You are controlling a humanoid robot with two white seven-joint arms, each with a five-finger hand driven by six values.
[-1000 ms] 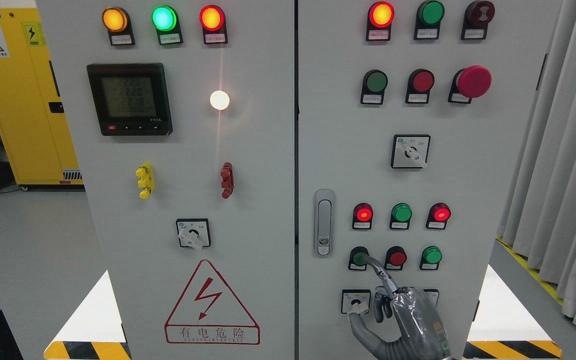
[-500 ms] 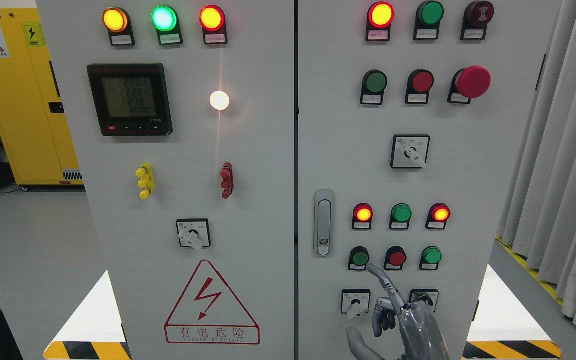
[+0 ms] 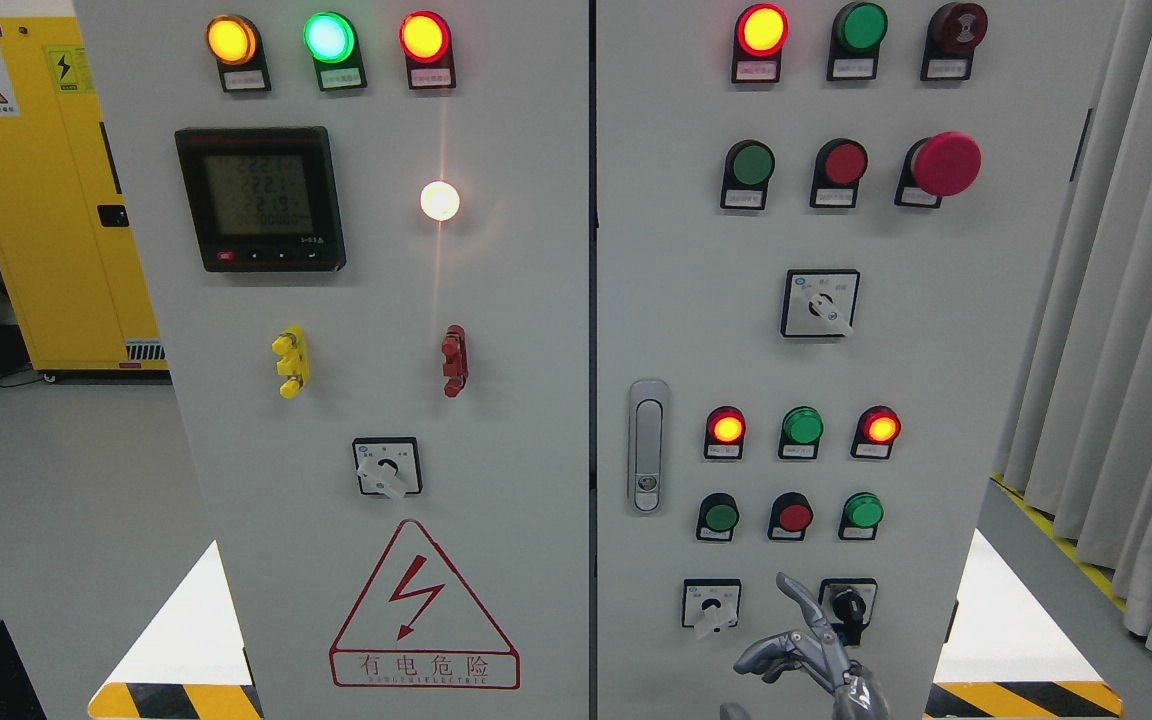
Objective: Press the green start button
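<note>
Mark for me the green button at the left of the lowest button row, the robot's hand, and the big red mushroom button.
green button (image 3: 721, 517), head view, on its round green face.
right hand (image 3: 804, 640), head view, on the knuckles below the raised index finger.
red mushroom button (image 3: 946, 163), head view, on its domed cap.

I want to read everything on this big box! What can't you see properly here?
- Little white labels under the buttons: head view, print too small to read.
- Right hand: head view, wrist and arm cut off by the bottom edge.
- Screen numbers: head view, faint and blurry.
- Left hand: out of view.
</note>
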